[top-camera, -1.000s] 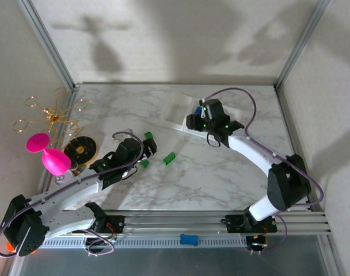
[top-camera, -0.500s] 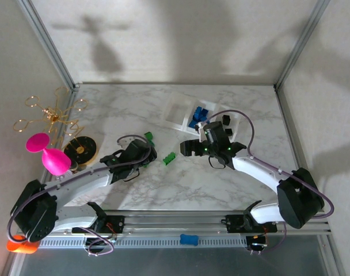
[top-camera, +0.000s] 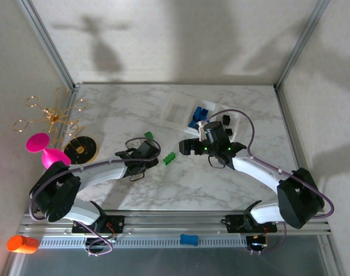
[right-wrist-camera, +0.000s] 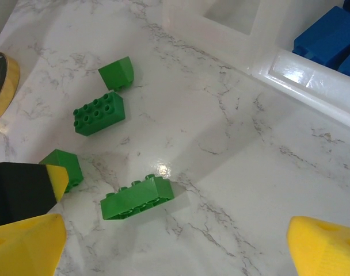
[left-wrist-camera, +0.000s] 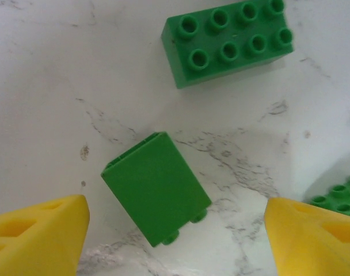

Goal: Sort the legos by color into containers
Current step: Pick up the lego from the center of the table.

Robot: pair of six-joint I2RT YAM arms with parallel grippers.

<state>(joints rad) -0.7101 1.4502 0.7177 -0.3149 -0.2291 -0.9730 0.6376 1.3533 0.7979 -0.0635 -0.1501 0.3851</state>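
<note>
Several green legos lie on the marble table. In the left wrist view one green lego (left-wrist-camera: 155, 195) lies on its side between the fingertips of my open left gripper (left-wrist-camera: 175, 244), touching neither. A longer green lego (left-wrist-camera: 228, 40) lies beyond it, studs up. My right gripper (right-wrist-camera: 175, 253) is open and hovers near another green lego (right-wrist-camera: 137, 197), with nothing between its fingers. From above, the left gripper (top-camera: 151, 154) and right gripper (top-camera: 185, 148) flank that green lego (top-camera: 168, 158). The containers (top-camera: 179, 109) stand behind; blue legos (top-camera: 198, 115) fill the middle bin and black legos (top-camera: 225, 119) the right one.
A pink goblet-shaped object (top-camera: 48, 155), a black disc (top-camera: 80, 148) and a gold wire stand (top-camera: 48, 115) crowd the left side. An orange cylinder (top-camera: 22, 244) and a blue oblong piece (top-camera: 188, 239) lie by the front rail. Metal frame posts border the table.
My right gripper has come off the tray and moved toward the green legos. My left gripper has come down and now straddles a green lego.
</note>
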